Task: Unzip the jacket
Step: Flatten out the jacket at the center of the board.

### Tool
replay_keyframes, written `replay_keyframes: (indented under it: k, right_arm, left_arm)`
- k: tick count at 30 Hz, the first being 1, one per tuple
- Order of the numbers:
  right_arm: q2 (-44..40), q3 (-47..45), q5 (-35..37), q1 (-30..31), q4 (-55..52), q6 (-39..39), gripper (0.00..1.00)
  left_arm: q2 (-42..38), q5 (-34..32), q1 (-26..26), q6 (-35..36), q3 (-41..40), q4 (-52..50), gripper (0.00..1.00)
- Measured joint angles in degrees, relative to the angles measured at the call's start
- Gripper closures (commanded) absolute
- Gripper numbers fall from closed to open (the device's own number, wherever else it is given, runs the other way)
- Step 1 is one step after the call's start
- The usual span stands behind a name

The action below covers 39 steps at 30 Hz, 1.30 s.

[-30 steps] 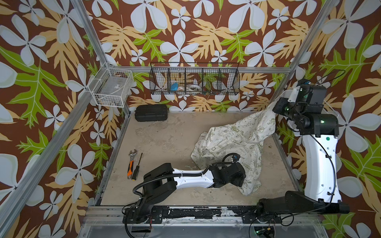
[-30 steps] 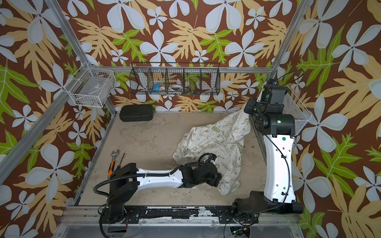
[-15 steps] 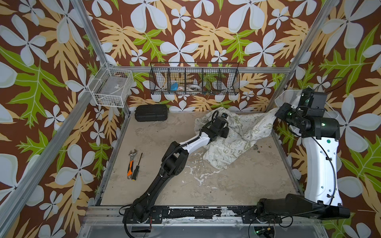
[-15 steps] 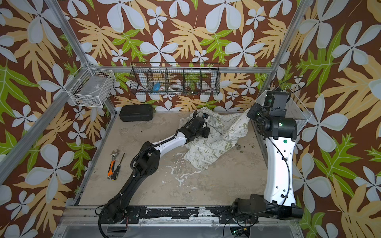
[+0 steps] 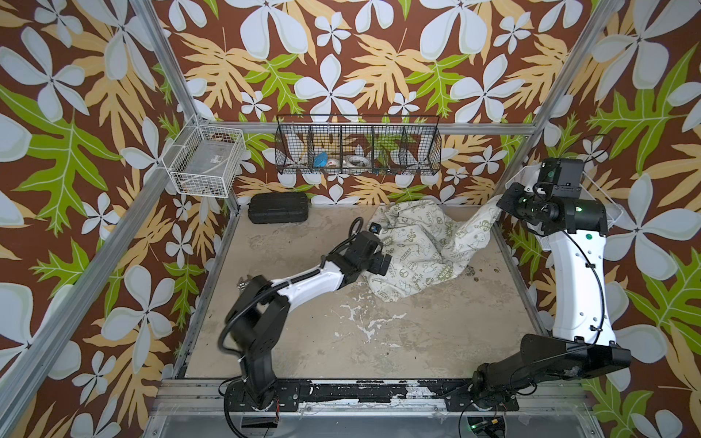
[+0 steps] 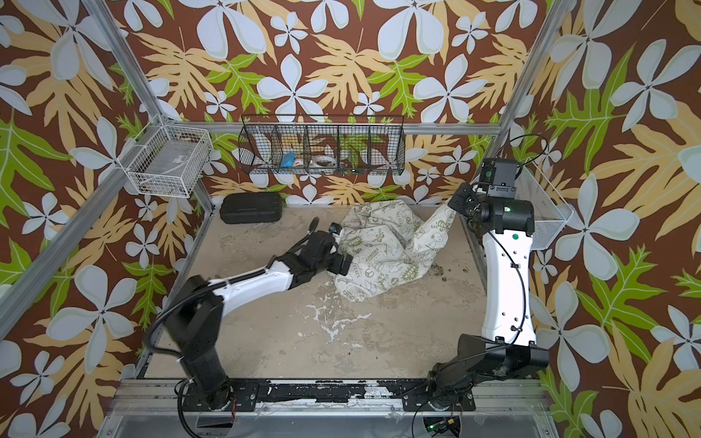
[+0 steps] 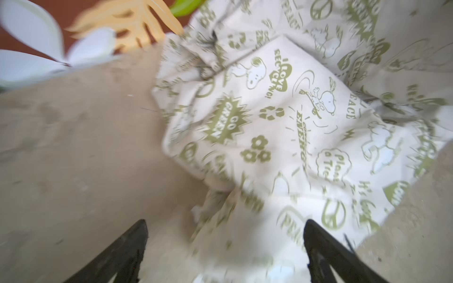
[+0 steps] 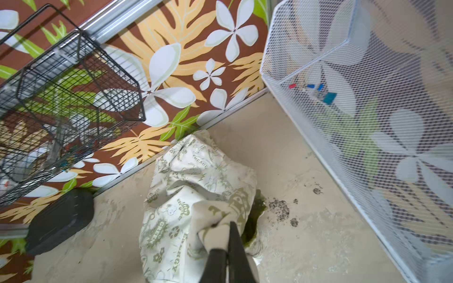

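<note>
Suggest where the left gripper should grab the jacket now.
The zipper isn't visible, so I'd take the jacket by its low fold on the table, right in front of the open left gripper. Come in low from the robot's left, jaws across the fold. The right gripper is shut on the raised far end, so pulling apart should spread the cloth.

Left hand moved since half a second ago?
Yes. The left hand, open, has shifted a little back and to the left, beside the cream-white green-printed jacket.
</note>
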Motion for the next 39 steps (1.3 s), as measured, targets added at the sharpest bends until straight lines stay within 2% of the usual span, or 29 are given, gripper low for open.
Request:
replay_keyframes:
  k: [1, 3, 6, 9, 15, 19, 23, 28, 33, 36, 39]
  right_arm:
    - [0.3, 0.6, -1.3, 0.0, 0.2, 0.4, 1.0]
    - [0.7, 1.8, -3.0, 0.0, 0.4, 0.5, 1.0]
    - [1.0, 3.8, -5.7, 0.0, 0.9, 1.8, 1.0]
    - [1.0, 5.1, -7.4, -0.2, 0.9, 2.3, 1.0]
    - [0.0, 8.9, -11.0, -3.2, 0.9, 5.8, 1.0]
    - [0.4, 11.3, -15.3, -6.3, 1.8, 9.8, 1.0]
    - [2.1, 13.3, -18.4, -8.3, 2.7, 12.2, 1.0]
    - [3.8, 14.1, -21.2, -9.5, 3.2, 13.9, 1.0]
    - [4.3, 14.1, -23.1, -9.5, 3.7, 14.7, 1.0]
    - [4.3, 14.2, -23.3, -10.1, 3.9, 15.1, 1.0]
    - [4.4, 14.7, -23.4, -10.7, 4.2, 15.1, 1.0]
  left_arm:
    - [-5.5, -0.5, -1.4, 0.7, -6.4, 3.7, 0.0]
    - [-10.0, -0.5, -4.5, 2.0, -13.3, 7.0, 0.0]
    - [-9.5, 0.2, -9.4, 3.3, -18.4, 8.4, 0.0]
    - [-3.4, -0.2, -11.0, 4.2, -17.3, 10.0, 0.03]
    - [9.0, -9.5, -12.4, 2.0, -11.0, 19.8, 0.05]
    - [14.1, -12.5, -14.0, 1.1, -8.6, 24.9, 0.05]
    - [15.1, -12.4, -15.4, 1.1, -9.8, 27.4, 0.05]
    - [12.3, -12.5, -15.7, 1.1, -14.7, 28.3, 0.04]
    - [15.7, -13.5, -15.8, 1.1, -12.6, 27.6, 0.05]
    - [19.0, -14.9, -15.8, 1.1, -9.9, 26.5, 0.11]
    - [21.4, -17.6, -15.6, -0.2, -7.0, 24.6, 0.31]
